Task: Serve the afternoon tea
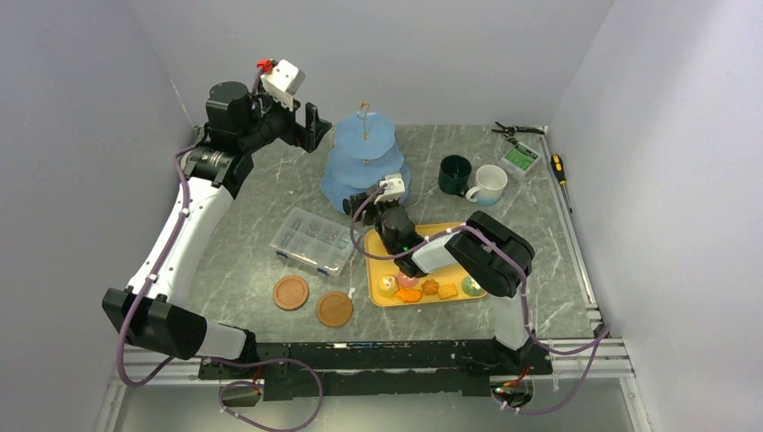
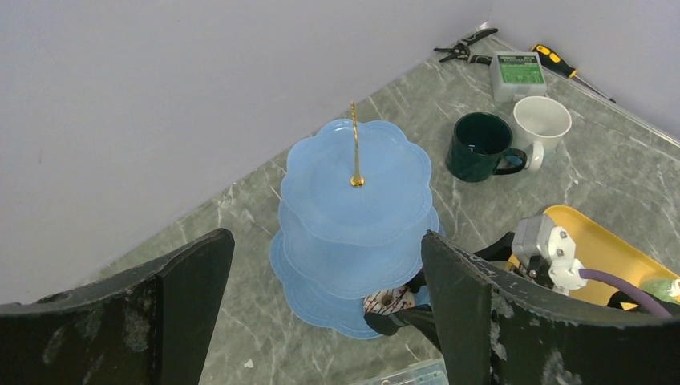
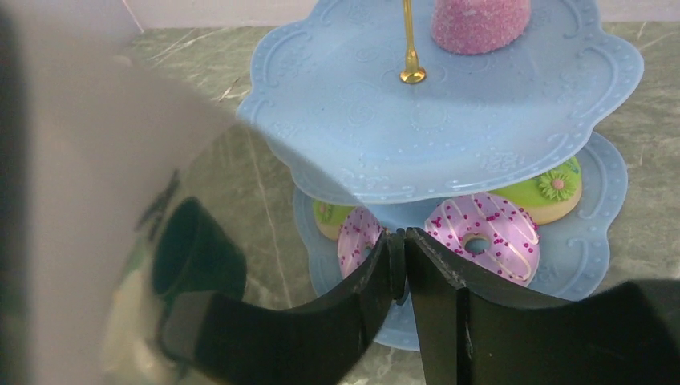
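The grey marbled desk [image 1: 270, 184] fills the middle of the overhead view. The light-blue stand [image 1: 364, 157] rises at upper centre. The yellow tray [image 1: 447, 229] lies just below and right of it, with small cakes [image 1: 418, 290] along its lower edge. The left claw [image 2: 325, 237] hangs at upper left, fingers wide apart and empty. The right claw [image 3: 398, 257] sits at the stand's bottom plate; whether it is apart or together I cannot tell. The green mug [image 1: 454, 174] and white mug [image 1: 490, 183] stand side by side, right of the stand. Two pink doughnuts [image 3: 483, 233] and a green biscuit [image 3: 553, 192] lie on the bottom plate, a pink cake [image 3: 479, 22] on the plate above.
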Controlling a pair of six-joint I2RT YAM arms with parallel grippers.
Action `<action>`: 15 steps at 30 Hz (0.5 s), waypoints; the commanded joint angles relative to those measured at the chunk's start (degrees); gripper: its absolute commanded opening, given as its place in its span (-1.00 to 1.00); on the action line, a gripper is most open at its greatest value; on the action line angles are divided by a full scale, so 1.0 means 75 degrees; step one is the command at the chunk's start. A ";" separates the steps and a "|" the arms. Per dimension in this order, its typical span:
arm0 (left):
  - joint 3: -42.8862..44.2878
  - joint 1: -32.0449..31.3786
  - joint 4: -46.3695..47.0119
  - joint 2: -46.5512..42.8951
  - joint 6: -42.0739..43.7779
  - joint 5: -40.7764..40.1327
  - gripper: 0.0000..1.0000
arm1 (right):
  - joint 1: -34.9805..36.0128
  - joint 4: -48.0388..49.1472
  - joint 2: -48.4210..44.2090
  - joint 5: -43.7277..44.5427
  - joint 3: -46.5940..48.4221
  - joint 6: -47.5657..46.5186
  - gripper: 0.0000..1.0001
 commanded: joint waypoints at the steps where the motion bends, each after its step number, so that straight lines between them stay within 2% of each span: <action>1: 0.0274 0.0035 0.0239 0.0396 -0.0089 0.0038 0.86 | -0.0084 0.0891 -0.0061 0.0083 0.0091 -0.0058 0.40; 15: 0.2116 0.0024 0.0878 0.2704 -0.0029 0.0943 0.86 | -0.0012 0.0924 -0.1978 -0.0154 -0.1513 -0.0151 0.41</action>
